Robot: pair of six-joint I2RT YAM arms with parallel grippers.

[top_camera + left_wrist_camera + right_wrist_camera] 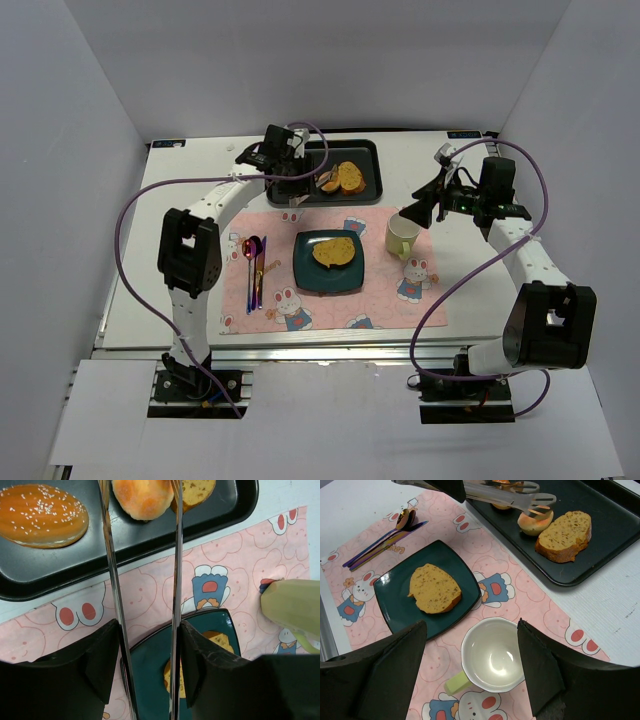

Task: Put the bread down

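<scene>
The left end effector (147,650) grips a pair of long metal tongs (111,570), with its fingers partly closed on the two blades. The blade tips stand on either side of a round pale bun (142,497) in the black rectangular tray (60,565). A brown bread slice (435,589) lies on the dark teal square plate (395,605). The right end effector (471,627) hangs open and empty near the pale green cup (492,655).

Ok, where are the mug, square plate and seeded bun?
mug (492,655): right wrist view, inner bottom.
square plate (394,596): right wrist view, bare left part.
seeded bun (42,514): left wrist view, top crust.
</scene>
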